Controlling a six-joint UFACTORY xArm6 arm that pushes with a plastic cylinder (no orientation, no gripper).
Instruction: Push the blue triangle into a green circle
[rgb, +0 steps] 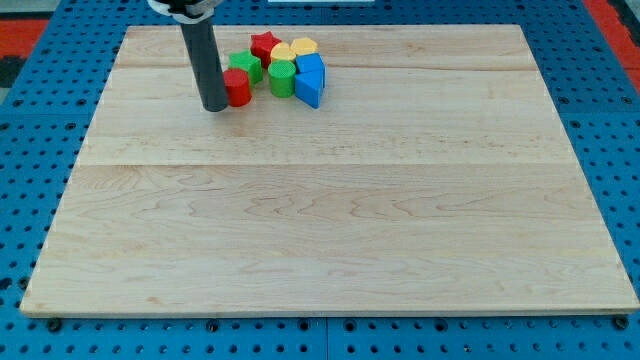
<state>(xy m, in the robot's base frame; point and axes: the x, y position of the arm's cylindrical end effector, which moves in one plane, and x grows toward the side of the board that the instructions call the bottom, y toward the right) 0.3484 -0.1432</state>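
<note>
The blue triangle (310, 90) lies near the view's top centre, its left side touching the green circle (282, 78). A second blue block (311, 67) sits just above the triangle. My tip (214, 105) stands at the left of the cluster, touching the left side of a red cylinder (237, 87). The tip is well to the left of the blue triangle, with the red cylinder and green circle between them.
A green block (245, 65), a red star (264, 44), and two yellow blocks (284, 53) (304, 47) crowd the top of the cluster. The wooden board (330, 200) lies on a blue pegboard surround.
</note>
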